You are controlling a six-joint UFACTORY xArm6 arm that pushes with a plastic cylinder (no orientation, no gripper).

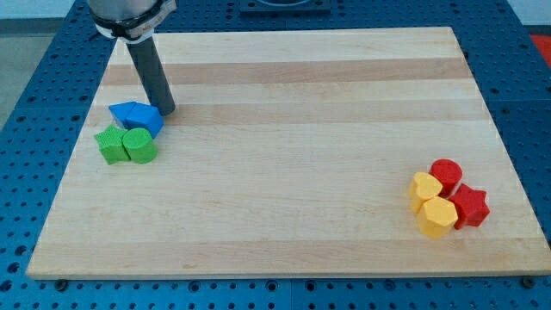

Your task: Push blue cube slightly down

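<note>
Two blue blocks sit at the view's left: a blue cube [145, 120] and a flatter blue block [126, 111] touching its left side. My tip [166, 111] stands just right of the blue cube's upper edge, close to or touching it. The dark rod rises from there toward the view's top left. Directly below the blue blocks are a green star-like block [110, 145] and a green cylinder [139, 146], touching each other and the blue ones.
At the view's right bottom is a cluster: a red cylinder [446, 173], a red star [470, 206], a yellow block [425, 189] and a yellow hexagonal block [436, 216]. The wooden board [293, 95] lies on a blue perforated table.
</note>
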